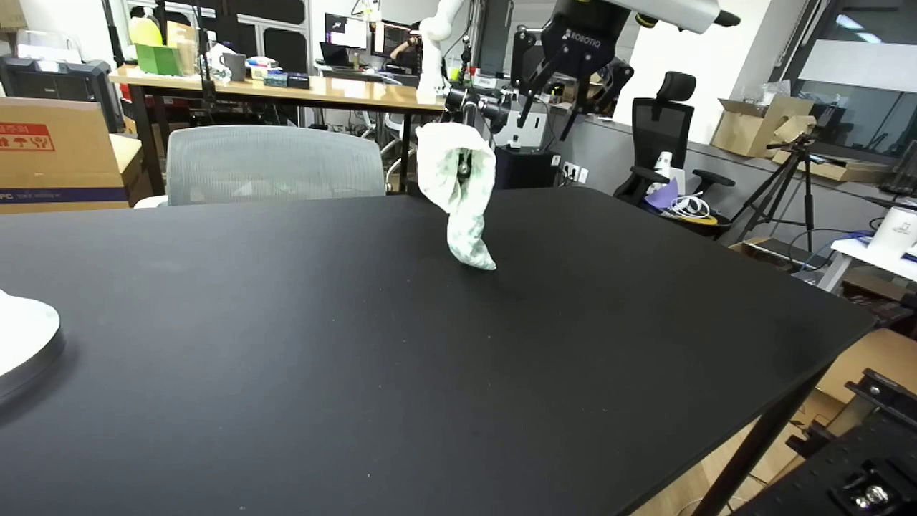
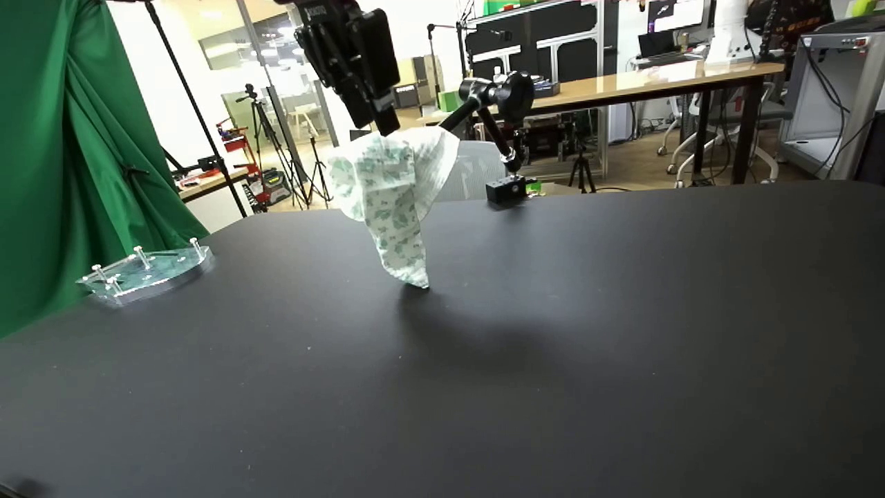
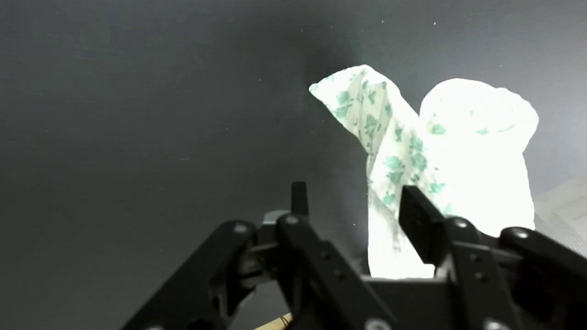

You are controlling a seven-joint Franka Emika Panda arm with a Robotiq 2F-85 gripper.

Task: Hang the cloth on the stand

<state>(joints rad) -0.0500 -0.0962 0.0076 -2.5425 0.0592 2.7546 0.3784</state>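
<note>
The white cloth with green leaf print hangs from the black jointed stand in both exterior views [image 1: 469,222] [image 2: 395,207]. Its lower tip hangs close to the table top; I cannot tell whether it touches. The stand [image 2: 515,97] shows its knob and arm beside the cloth, and its knob also shows in an exterior view [image 1: 494,111]. The cloth covers part of the stand. My gripper [image 1: 548,129] is open and empty, above and to one side of the cloth. In the wrist view the gripper [image 3: 354,190] has its fingers apart, with the cloth [image 3: 399,151] beyond the right finger.
A black table [image 1: 322,358] lies below. A clear plate with upright bolts [image 2: 148,273] is on the table, and a white round object [image 1: 25,337] shows at the table's edge of view. A grey chair [image 1: 276,165] stands behind the table.
</note>
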